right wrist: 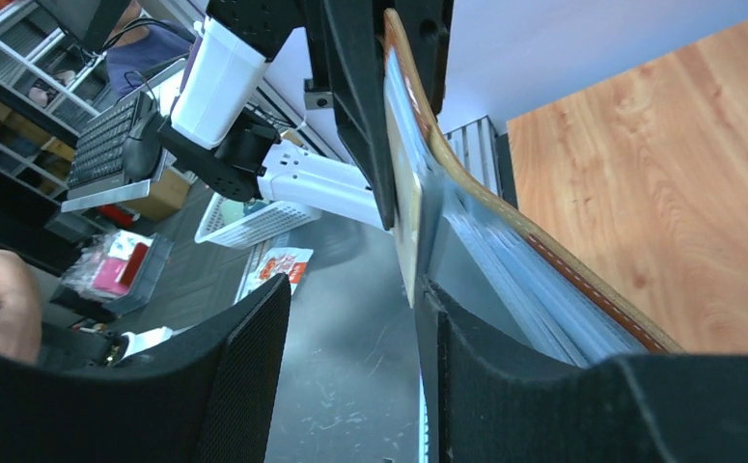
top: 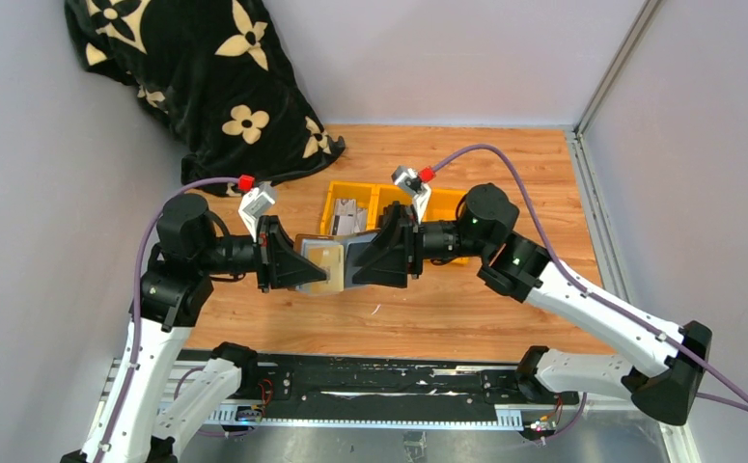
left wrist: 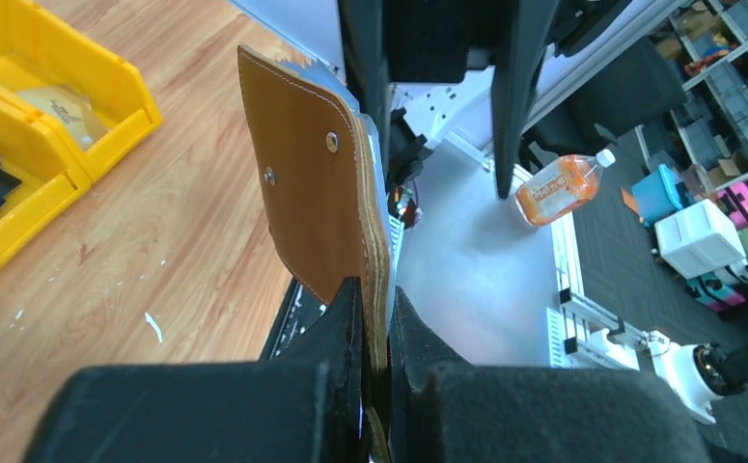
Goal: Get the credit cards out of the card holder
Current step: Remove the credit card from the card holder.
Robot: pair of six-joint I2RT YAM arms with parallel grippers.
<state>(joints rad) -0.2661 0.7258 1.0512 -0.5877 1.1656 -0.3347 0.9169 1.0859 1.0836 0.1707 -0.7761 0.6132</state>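
Note:
The brown leather card holder (top: 336, 253) hangs open above the table between both arms. My left gripper (top: 317, 275) is shut on one edge of it; in the left wrist view the leather flap (left wrist: 312, 193) with two metal studs rises from between my pinched fingers (left wrist: 350, 318). My right gripper (right wrist: 355, 289) is open. A tan credit card (right wrist: 403, 193) sticks out of the holder, its edge at the inner side of my right finger (right wrist: 505, 386). Bluish clear sleeves (right wrist: 505, 280) and the leather back (right wrist: 592, 289) lie outside that finger. From above the card (top: 319, 257) looks cream.
Yellow plastic bins (top: 360, 207) stand behind the grippers and hold dark cards; they appear at the upper left of the left wrist view (left wrist: 61, 96). A black cloth with cream flowers (top: 206, 77) is heaped at the back left. The wooden table (top: 514, 193) ends at walls.

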